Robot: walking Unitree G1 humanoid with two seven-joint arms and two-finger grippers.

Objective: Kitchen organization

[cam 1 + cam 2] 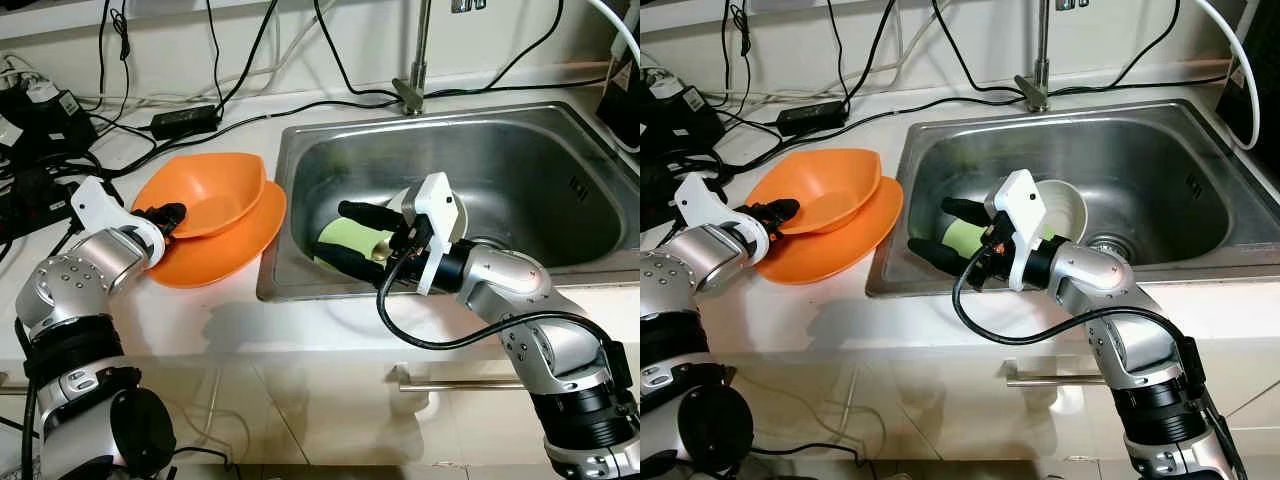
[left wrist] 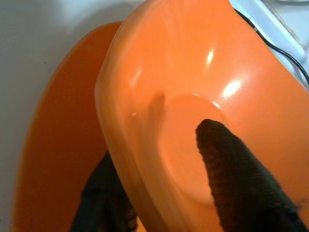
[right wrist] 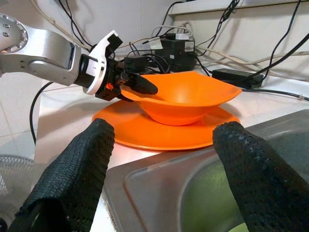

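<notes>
L hand [image 1: 172, 217] clamped on orange bowl [image 1: 205, 192] rim, bowl atop orange plate [image 1: 222, 246] on worktop [image 1: 200, 320]. R hand [image 1: 362, 232] spread wide, ungripped, over green cup [image 1: 352, 240] in sink [image 1: 560, 130]. Sink items left; roughly midway.

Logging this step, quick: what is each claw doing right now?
Left claw: shut on the rim of the orange bowl.
Right claw: open, fingers either side of the green cup in the sink.

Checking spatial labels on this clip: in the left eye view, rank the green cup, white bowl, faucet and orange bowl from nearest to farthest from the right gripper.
From the right gripper:
1. Green cup, in the sink, between its fingers.
2. White bowl, in the sink just behind the wrist.
3. Orange bowl, on the counter to the left, and faucet, behind the sink: too close to call.
</notes>
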